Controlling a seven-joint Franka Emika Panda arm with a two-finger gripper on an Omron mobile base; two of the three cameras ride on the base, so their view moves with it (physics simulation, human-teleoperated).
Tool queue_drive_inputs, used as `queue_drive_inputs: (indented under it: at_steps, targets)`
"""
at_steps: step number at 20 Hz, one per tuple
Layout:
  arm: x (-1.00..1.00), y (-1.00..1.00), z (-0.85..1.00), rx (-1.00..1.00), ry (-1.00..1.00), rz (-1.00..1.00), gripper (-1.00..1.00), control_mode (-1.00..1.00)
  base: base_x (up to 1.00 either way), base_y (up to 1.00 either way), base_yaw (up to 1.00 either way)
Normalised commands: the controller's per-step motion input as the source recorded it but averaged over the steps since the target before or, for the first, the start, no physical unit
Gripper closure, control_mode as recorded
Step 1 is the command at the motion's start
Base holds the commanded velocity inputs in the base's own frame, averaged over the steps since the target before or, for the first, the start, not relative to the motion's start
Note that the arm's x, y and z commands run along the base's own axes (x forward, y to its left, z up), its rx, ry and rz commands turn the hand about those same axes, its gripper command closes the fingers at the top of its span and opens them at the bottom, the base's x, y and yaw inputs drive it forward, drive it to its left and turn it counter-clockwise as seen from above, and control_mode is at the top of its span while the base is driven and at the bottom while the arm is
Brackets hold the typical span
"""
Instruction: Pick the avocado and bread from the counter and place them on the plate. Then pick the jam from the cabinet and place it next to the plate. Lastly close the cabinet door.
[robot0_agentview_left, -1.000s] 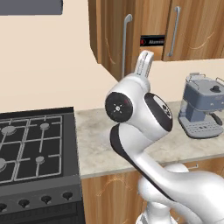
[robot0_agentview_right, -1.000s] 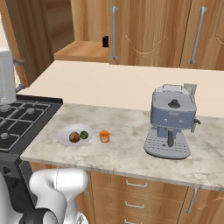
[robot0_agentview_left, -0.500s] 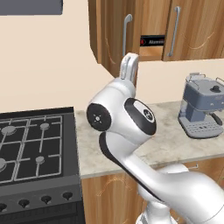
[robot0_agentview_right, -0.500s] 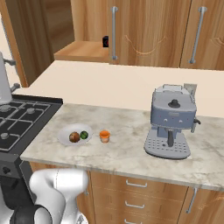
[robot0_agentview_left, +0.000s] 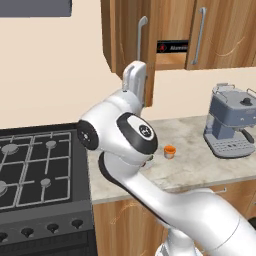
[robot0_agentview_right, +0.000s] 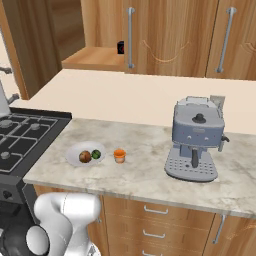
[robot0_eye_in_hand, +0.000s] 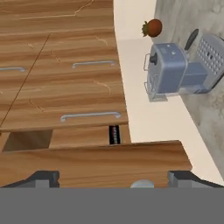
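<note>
Hand view — gripper (robot0_eye_in_hand: 112, 177) jaws wide apart, nothing held, facing open cabinet (robot0_eye_in_hand: 87, 164) door edge.

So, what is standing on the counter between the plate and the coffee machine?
In the right base view, the jam stands there, just beside the plate. From it to the coffee machine, the counter is bare.

Wood-grain cabinet (robot0_agentview_right: 175, 35), marbled stone counter (robot0_agentview_right: 145, 170).

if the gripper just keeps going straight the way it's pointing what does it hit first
Probably the open cabinet door: in the hand view its wooden panel lies right ahead of the open gripper, though how near is unclear.
</note>
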Motion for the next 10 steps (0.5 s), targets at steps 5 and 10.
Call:
queue_drive_inputs:
  at_steps: [5, 10]
  targets:
    - [0.24, 0.08, 0.04, -0.06, -0.01, -0.17, -1.0, -1.0, 0.0, 0.0, 0.0]
    - [0.72, -0.18, 0.04, -0.06, 0.0, -0.21, -1.0, -1.0, 0.0, 0.0, 0.0]
